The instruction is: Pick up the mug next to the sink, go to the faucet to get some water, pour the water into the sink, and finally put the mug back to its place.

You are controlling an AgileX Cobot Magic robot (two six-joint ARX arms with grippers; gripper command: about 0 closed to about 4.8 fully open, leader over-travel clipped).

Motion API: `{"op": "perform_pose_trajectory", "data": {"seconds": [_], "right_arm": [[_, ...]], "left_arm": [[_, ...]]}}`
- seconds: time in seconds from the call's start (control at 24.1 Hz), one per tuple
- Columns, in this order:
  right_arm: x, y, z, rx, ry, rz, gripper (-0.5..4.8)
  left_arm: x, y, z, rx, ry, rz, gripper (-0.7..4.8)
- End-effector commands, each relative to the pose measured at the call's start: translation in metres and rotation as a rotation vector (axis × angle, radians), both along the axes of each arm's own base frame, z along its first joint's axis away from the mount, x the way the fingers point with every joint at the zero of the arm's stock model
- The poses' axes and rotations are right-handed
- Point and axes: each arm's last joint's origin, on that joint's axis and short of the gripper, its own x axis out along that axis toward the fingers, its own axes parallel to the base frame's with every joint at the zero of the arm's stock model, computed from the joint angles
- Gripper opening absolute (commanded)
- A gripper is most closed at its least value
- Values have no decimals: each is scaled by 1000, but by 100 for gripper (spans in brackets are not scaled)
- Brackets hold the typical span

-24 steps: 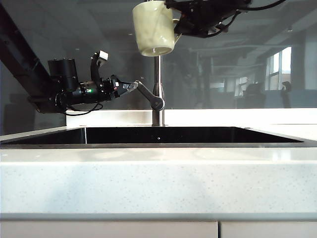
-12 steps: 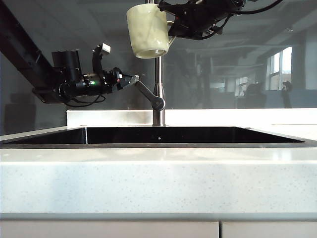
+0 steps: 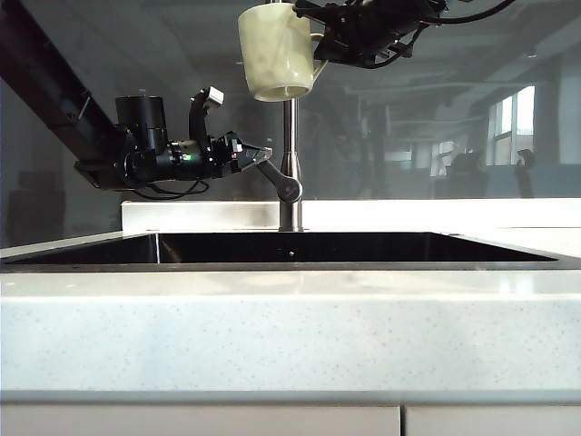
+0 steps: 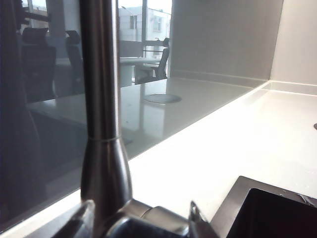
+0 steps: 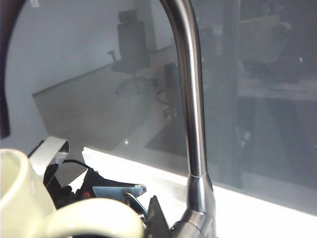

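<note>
I'm at the water step: my right gripper [image 3: 320,41], top centre, grips the mug [image 3: 275,51] by its handle at the faucet [image 3: 290,154]. My left gripper [image 3: 257,156], jaws spread, straddles the lever [image 3: 277,177]; next, press it.

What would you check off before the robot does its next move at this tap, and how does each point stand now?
1. Mug gripped: ok, the right gripper holds it by the handle, high up by the faucet neck.
2. Mug upright: ok, only slightly tilted.
3. Mug under the spout: cannot tell, the spout is out of view.
4. Left gripper at the lever: ok, open, fingers on either side of its tip.
5. Water running: not ok, none seen.
6. Sink below the mug: ok, the dark basin lies beneath.
</note>
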Motion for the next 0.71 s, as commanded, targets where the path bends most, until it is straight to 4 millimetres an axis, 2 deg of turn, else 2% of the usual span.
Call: {"op": "perform_pose_trajectory", "data": {"seconds": [0.04, 0.71], "right_arm": [[-3, -1, 17, 48, -91, 0, -2], [-3, -3, 21, 71, -130, -54, -2]], "left_arm": [[-1, 0, 6, -6, -8, -15, 241], [-5, -2, 6, 1, 70, -209, 237]]}}
